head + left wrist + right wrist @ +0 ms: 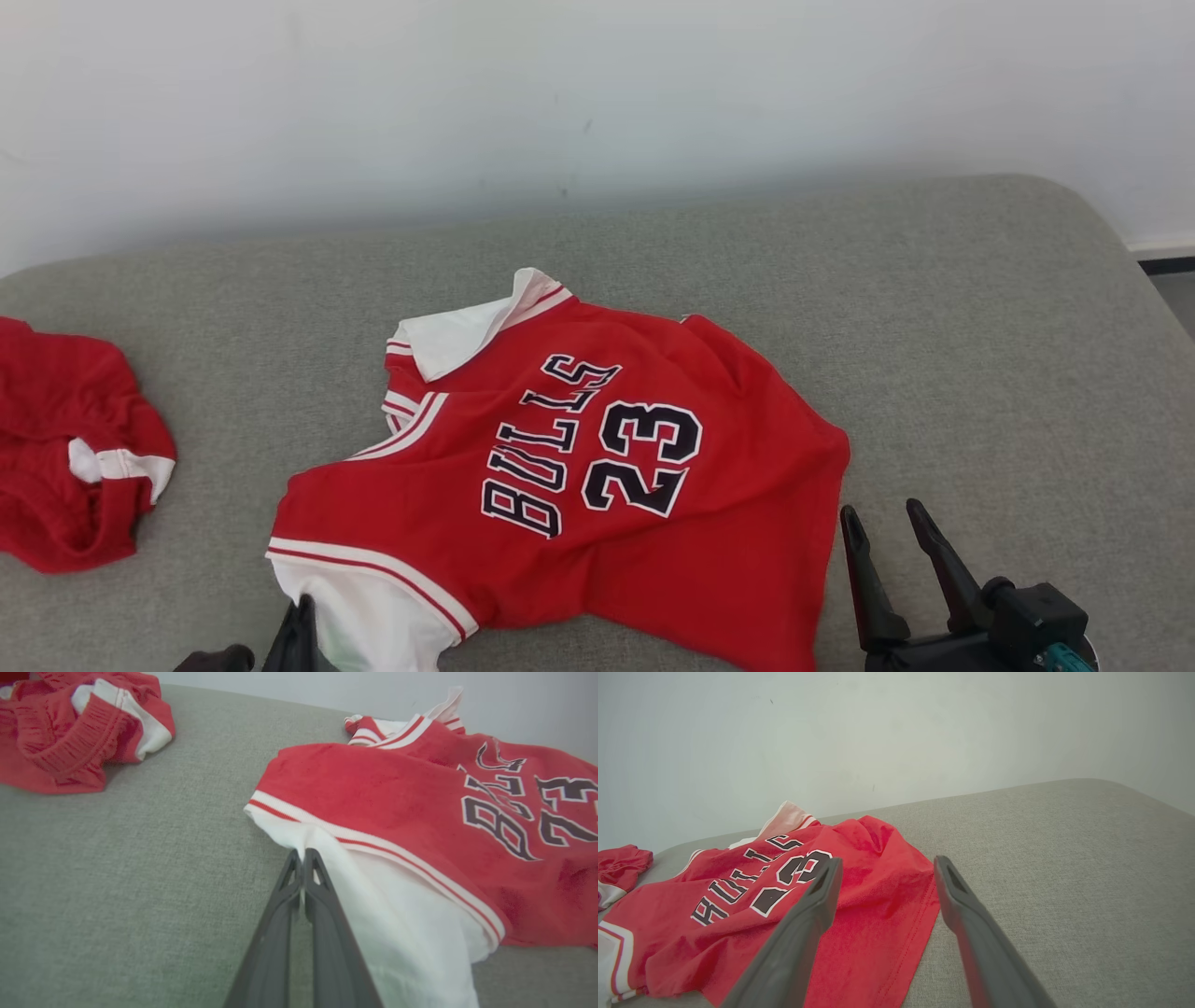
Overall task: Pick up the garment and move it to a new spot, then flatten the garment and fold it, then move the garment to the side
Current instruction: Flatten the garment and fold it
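**Head view.** Found a red short-sleeved basketball jersey with white sleeves and dark lettering (pixel 607 448) lying print-up about the middle of a grey upholstered cushion (pixel 934 327), nearer its front edge than the back edge under the pale wall (pixel 560 93). Noted it turned sideways, hem toward the right edge and sleeves toward the left, mostly flat but creased around the far shoulder. Spotted a second, crumpled red-and-white garment (pixel 65 448) heaped at the left edge, well apart, probably kept out of the way. Saw the left hand (pixel 301 607) at the near white sleeve (pixel 373 597) by the front edge, and the right hand (pixel 882 511) just beside the hem.

**Left wrist view.** Saw the left hand's two dark fingers pressed together, pinching a fold of the white sleeve close under its red-striped band. Judged that a grip near a firm seam, picked to lift or drag the jersey without the cloth slipping.

**Right wrist view.** Saw the right hand spread wide and empty, the hem edge showing between its fingers. Found it raised above the cushion. Judged it poised to close on the hem, giving two opposite holds to carry the jersey without bunching. Placed the task at its first step, the pick-up.
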